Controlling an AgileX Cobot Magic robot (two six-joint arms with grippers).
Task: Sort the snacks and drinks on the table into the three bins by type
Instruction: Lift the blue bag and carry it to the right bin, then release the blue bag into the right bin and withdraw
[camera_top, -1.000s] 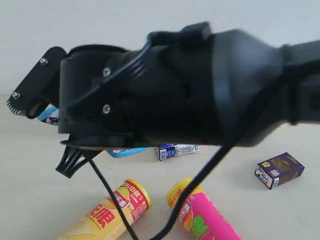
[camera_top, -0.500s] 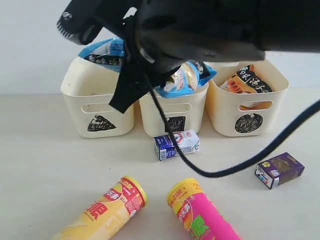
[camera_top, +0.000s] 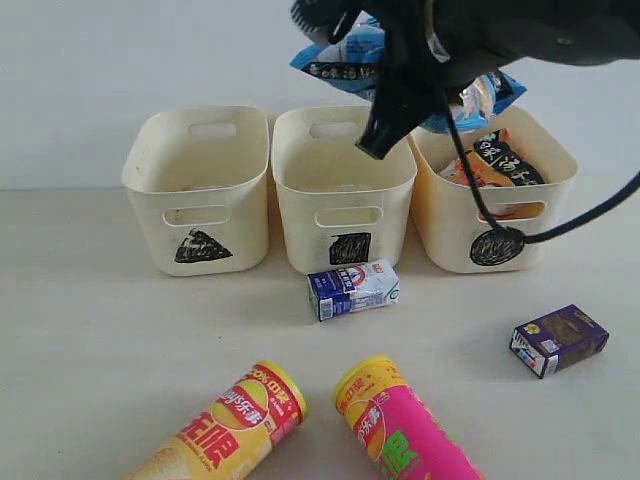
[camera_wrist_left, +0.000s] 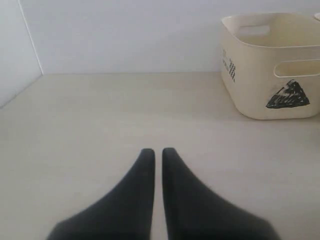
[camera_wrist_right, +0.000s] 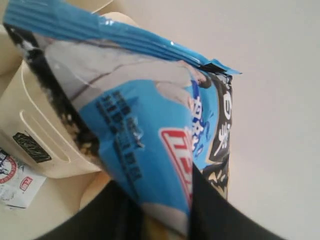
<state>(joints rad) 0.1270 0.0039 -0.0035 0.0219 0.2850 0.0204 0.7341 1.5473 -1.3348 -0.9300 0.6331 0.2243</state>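
Observation:
My right gripper (camera_wrist_right: 165, 212) is shut on the blue packet (camera_wrist_right: 150, 125), with a black finger on each side of its lower end. In the exterior view the blue packet (camera_top: 345, 55) hangs high over the circle bin (camera_top: 495, 225) and the gap to the square bin (camera_top: 345, 200). The orange packet (camera_top: 500, 155) lies in the circle bin. The triangle bin (camera_top: 195, 195) holds nothing I can see. The blue-and-white carton (camera_top: 352, 288), the purple carton (camera_top: 558, 339), the yellow-red tube (camera_top: 225, 430) and the pink tube (camera_top: 400, 430) lie on the table. My left gripper (camera_wrist_left: 157, 152) is shut and empty above bare table.
The triangle bin (camera_wrist_left: 270, 65) stands ahead of my left gripper, off to one side. A black cable (camera_top: 560, 225) loops down from the right arm in front of the circle bin. A pale wall rises behind the bins.
The right arm has carried the blue packet to the right, from close before the camera and over the left and middle bins to above the circle bin. The left gripper stays shut.

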